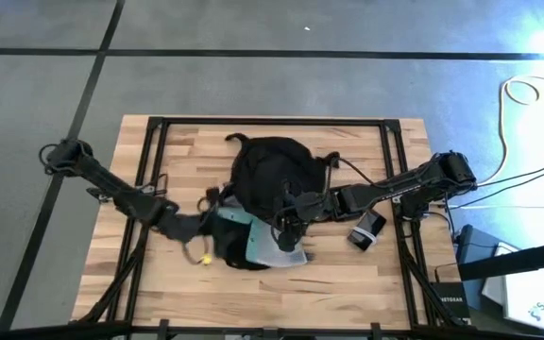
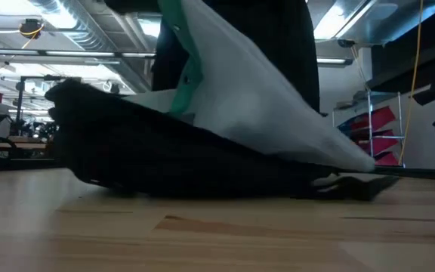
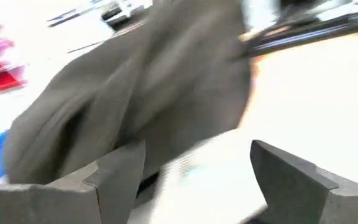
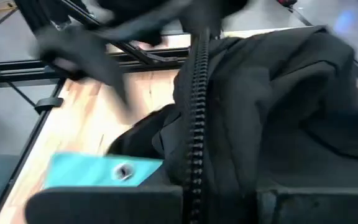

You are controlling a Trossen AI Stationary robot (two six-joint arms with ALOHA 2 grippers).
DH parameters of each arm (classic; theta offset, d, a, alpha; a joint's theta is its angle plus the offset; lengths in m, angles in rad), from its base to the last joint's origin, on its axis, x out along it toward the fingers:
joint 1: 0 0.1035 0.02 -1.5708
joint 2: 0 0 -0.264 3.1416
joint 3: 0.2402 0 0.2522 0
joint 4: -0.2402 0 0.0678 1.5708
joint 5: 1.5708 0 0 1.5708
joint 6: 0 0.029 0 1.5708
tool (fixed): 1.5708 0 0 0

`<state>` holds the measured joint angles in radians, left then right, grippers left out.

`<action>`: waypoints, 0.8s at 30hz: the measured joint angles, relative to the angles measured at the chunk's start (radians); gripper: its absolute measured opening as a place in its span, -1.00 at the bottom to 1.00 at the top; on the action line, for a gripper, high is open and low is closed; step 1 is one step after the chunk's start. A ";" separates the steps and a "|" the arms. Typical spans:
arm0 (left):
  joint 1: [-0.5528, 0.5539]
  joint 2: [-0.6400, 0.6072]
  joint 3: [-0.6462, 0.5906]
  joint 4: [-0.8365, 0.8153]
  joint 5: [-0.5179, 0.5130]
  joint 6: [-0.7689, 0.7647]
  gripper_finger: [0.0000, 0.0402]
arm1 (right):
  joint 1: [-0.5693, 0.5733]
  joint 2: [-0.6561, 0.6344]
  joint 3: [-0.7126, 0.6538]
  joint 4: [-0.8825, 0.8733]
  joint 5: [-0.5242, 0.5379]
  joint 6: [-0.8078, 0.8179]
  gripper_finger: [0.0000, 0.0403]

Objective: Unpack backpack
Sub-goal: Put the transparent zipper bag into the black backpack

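The black backpack [image 1: 272, 175] lies on the middle of the wooden table, its mouth toward the near edge. A clear teal-edged pouch [image 1: 258, 241] lies slanting on the backpack's near part [image 2: 202, 159], half out of the mouth; it also shows in the low view [image 2: 255, 98] and the right wrist view [image 4: 98, 171]. My left gripper [image 1: 196, 227] hangs open just left of the pouch, nothing between its fingers [image 3: 197, 155]. My right gripper [image 1: 286, 222] is shut on the backpack above the mouth. My right gripper pinches the backpack's zippered mouth edge [image 4: 196, 168] between its two fingers. It reaches in from the table's right, slanting a little downward, and the zipper runs away from the fingers. That edge is held up off the table while the backpack's body rests on the wood.
A small dark device [image 1: 366, 229] lies on the table right of the backpack, below my right arm. A small yellow thing [image 1: 206, 256] sits near the pouch's left side. A black metal frame [image 1: 272, 121] borders the table. Bare wood [image 1: 272, 302] runs along the near edge.
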<state>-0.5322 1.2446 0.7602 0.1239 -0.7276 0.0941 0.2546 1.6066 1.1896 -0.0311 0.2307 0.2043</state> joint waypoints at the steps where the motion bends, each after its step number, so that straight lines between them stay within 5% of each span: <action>1: -0.030 -0.002 0.000 -0.013 0.017 0.000 0.38 | 0.000 0.000 0.000 0.002 0.001 0.000 -0.99; 10: -0.115 0.115 -0.001 -0.212 -0.044 -0.209 0.38 | 0.000 0.001 0.000 0.021 -0.012 -0.001 -0.99; 14: -0.077 0.193 -0.001 -0.260 -0.219 -0.240 0.38 | 0.000 0.001 0.000 0.032 -0.045 -0.001 -0.99; 24: 0.033 0.303 -0.002 -0.363 -0.324 -0.304 0.38 | 0.000 0.001 -0.001 0.034 -0.066 0.002 -0.99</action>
<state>-0.4994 1.5475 0.7586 -0.2391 -1.0516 -0.2102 0.2550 1.6073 1.1889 0.0032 0.1650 0.2061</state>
